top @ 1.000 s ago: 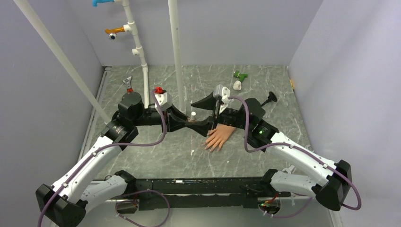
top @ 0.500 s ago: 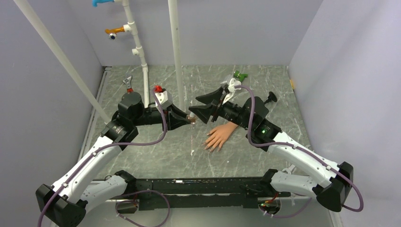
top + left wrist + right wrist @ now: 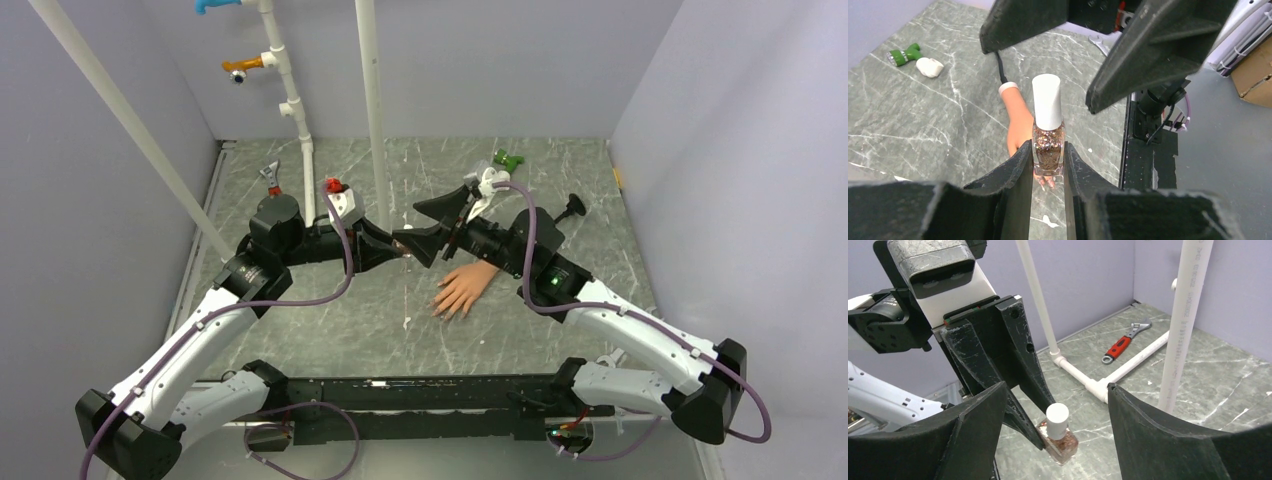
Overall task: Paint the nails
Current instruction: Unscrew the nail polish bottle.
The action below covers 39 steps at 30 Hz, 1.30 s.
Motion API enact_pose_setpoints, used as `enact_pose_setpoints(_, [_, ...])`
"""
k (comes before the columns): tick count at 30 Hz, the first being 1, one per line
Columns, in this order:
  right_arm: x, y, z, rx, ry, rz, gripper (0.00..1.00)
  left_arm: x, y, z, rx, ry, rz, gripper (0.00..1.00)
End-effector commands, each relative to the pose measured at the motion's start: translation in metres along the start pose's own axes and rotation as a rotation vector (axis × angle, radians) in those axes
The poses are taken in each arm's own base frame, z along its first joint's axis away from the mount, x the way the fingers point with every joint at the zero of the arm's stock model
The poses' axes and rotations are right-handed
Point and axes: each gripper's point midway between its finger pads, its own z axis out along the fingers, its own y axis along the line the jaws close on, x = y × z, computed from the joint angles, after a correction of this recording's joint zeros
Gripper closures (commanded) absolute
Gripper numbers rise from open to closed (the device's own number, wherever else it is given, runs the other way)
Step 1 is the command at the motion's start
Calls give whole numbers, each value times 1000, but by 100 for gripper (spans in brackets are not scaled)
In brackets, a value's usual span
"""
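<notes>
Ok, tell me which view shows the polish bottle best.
Left wrist: the bottle fills the centre, white cap and glittery body sharp, clamped by the left gripper. Right wrist shows it smaller, low down. Top view mostly hides it.

Grey stone-look table top [image 3: 360, 335] with white streaks, plain pale purple walls [image 3: 480, 70] on three sides, tall white pipes [image 3: 371, 100], soft even light
</notes>
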Motion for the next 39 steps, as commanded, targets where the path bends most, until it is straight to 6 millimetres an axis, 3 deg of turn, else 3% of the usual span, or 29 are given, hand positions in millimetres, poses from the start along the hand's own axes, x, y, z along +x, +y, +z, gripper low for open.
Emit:
enact_pose_setpoints(1, [-9, -3, 7, 113, -35, 12, 28, -26, 3, -2, -33, -64, 43, 100])
enact_pose_setpoints(12, [2, -7, 14, 261, -43, 31, 54, -27, 7, -4, -58, -72, 46, 100])
enact_pose_setpoints(17, [0, -14, 13, 299, -50, 35, 56, -28, 6, -4, -60, -73, 49, 100])
enact_pose_setpoints(25, [4, -10, 17, 275, -36, 33, 69, -29, 6, -5, -62, -76, 52, 100])
enact_pose_setpoints(35, [12, 4, 18, 184, -13, 8, 100, -28, 5, -4, -50, -72, 52, 100])
enact_pose_setpoints(39, [17, 11, 14, 131, -5, -47, 100, -28, 3, -5, -39, -68, 56, 100])
